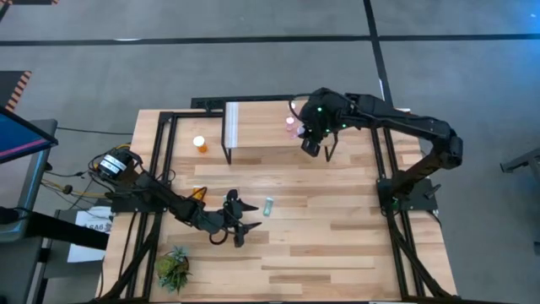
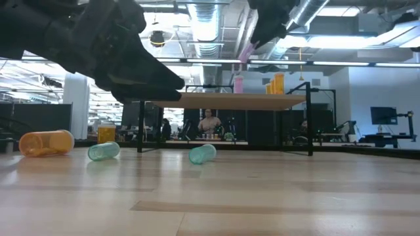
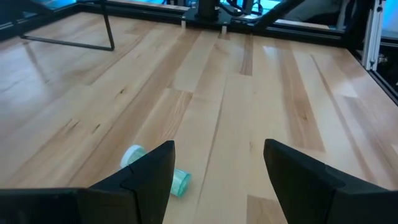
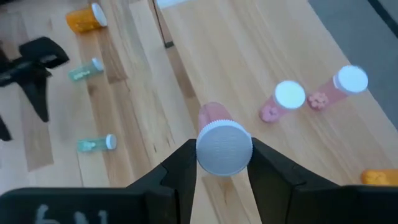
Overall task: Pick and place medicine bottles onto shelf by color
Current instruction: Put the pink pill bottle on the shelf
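Note:
My right gripper [image 4: 222,163] is shut on a pink bottle [image 4: 214,115] above the light-wood shelf [image 1: 270,131]; the low view shows it [image 2: 246,52] hanging over the shelf top [image 2: 230,99]. Two pink bottles [image 4: 290,99] [image 4: 348,84] stand on the shelf, with three orange ones [image 4: 379,177] beside them. On the table lie an orange bottle [image 1: 200,144] and two teal bottles [image 4: 86,70] [image 4: 96,144]. My left gripper [image 3: 217,168] is open and empty, low over the table, next to a lying teal bottle [image 3: 177,182]. My right gripper pinches the pink bottle at its white-capped top end [image 4: 224,148] between the two fingers, one on each side. The fingers come from above, pointing down. The bottle hangs below them, a little tilted, clear of the shelf top.
A green spiky plant [image 1: 173,268] stands at the table's near left corner. The shelf's pale panel [image 1: 232,122] is at its left end, and its black legs [image 1: 228,154] reach the table. Black frame rails run along both table sides.

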Controlling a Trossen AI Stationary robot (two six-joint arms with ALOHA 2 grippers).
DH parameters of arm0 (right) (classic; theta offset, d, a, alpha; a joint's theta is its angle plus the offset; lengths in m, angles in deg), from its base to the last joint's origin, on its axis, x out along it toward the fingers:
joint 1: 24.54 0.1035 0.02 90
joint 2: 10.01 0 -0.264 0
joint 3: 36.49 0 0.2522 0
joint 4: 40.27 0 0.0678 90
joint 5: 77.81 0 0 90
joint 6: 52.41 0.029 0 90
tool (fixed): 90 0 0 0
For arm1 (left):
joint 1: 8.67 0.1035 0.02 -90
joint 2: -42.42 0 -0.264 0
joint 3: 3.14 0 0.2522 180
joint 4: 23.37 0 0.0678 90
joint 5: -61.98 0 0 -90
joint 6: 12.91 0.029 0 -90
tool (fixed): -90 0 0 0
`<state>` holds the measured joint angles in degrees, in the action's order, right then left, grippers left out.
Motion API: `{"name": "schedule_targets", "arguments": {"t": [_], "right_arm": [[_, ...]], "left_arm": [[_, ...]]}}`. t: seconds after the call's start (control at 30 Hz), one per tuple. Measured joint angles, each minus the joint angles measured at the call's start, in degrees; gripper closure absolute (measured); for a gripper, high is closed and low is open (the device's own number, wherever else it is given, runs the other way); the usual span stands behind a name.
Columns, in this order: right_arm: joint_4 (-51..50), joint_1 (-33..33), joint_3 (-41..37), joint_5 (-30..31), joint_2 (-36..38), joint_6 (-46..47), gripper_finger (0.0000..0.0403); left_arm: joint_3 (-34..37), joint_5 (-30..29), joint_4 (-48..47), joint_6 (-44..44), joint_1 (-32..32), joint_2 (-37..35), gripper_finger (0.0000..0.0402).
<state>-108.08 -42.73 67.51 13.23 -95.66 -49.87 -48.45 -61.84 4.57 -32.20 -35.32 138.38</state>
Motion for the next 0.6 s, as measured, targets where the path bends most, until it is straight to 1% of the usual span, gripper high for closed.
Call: {"name": "schedule_targets", "arguments": {"t": [0.13,0.2,0.27,0.33,0.43,0.5,0.6], "right_arm": [[-0.67,-0.03,1.15,-0.04,-0.16,-0.80,0.0252],[-1.26,0.32,2.71,-0.04,-1.98,-1.08,0.0251],[-4.92,0.37,4.71,0.13,-4.56,-1.37,0.0250],[-7.48,0.31,8.56,0.13,-8.00,-2.22,0.0250],[-13.23,0.13,14.24,0.29,-13.30,-2.62,0.0251],[-15.60,-0.04,17.73,0.57,-16.40,-2.97,0.0252],[-18.40,-0.02,22.07,0.66,-19.12,-3.55,0.0252]], "left_arm": [[-0.17,0.00,0.25,-0.02,0.32,0.00,0.0167],[-0.19,0.29,0.38,-0.04,0.53,0.00,0.0167],[-0.20,0.37,0.49,-0.07,0.57,0.00,0.0167],[-0.20,0.65,0.65,-0.34,0.61,0.00,0.0167],[-0.20,3.10,1.31,-0.49,0.59,0.02,0.0167],[-0.20,3.43,1.31,-0.50,0.40,0.02,0.0167],[-0.20,3.48,1.15,-0.50,0.39,0.02,0.0167]]}}
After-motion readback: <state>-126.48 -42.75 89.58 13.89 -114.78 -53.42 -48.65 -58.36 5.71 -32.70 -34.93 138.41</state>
